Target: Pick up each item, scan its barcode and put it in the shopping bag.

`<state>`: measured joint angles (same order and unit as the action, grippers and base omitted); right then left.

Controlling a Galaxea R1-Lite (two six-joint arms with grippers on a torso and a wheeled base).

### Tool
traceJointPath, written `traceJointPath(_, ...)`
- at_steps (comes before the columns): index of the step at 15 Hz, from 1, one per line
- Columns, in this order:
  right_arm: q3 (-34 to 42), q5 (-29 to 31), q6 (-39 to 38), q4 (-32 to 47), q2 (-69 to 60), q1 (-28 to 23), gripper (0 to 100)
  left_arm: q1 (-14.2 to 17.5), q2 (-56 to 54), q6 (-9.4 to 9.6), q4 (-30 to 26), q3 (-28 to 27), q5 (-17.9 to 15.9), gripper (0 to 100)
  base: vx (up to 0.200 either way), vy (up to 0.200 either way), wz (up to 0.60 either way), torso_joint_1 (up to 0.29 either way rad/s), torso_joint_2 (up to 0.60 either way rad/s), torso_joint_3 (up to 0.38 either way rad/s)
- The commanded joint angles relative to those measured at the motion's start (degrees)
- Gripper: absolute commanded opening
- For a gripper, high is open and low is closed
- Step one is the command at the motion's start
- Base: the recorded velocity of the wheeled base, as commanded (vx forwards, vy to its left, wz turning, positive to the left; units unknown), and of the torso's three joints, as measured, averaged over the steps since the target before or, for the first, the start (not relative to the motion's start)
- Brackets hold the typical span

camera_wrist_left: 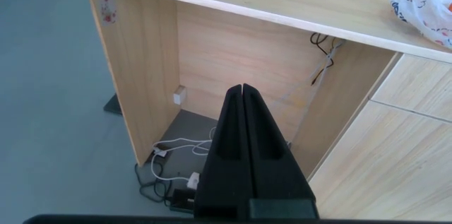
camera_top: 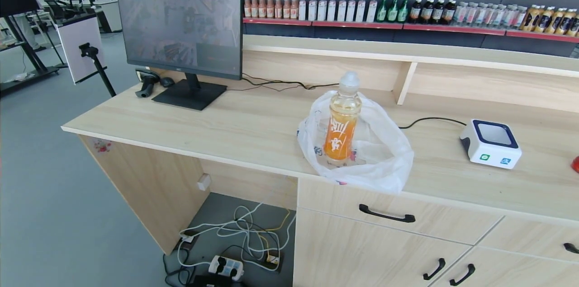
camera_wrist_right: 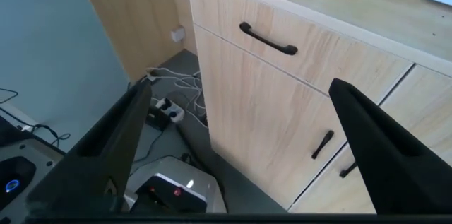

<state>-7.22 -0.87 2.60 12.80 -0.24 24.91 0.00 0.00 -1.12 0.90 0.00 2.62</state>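
A white shopping bag is located at the centre of the head view, on the counter near its front edge. One bottle of orange drink is contained in it, standing upright: long axis vertical, cap pointing up. A scanner is positioned right of the bag, apart from it. The left gripper is pressed together; the right gripper is spread wide.

Orange white-capped bottle, translucent white shopping bag, white navy-rimmed scanner, light-wood counter

White print on the bottle cannot be read
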Motion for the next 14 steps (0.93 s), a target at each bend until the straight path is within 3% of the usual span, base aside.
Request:
traceJointPath(1,0.0,0.0,0.3,-0.1,0.2,0.2,100,0.0,0.0,-0.11,0.1,0.0,0.0,0,0.000,0.000,-0.60,0.007,0.00,0.007)
traceJointPath(5,0.0,0.0,0.7,-0.1,0.2,0.2,100,0.0,0.0,-0.11,0.1,0.0,0.0,0,0.000,0.000,-0.60,0.007,0.00,0.002)
traceJointPath(8,0.1,0.0,1.4,-0.1,0.2,0.2,100,0.0,0.1,-0.11,0.1,0.0,0.0,0,0.000,0.000,0.00,0.000,0.00,0.000)
traceJointPath(14,3.9,0.0,2.6,-8.4,0.2,0.2,100,0.0,0.0,0.51,-0.2,0.0,-0.1,0,0.000,-0.033,0.00,0.000,0.00,0.000)
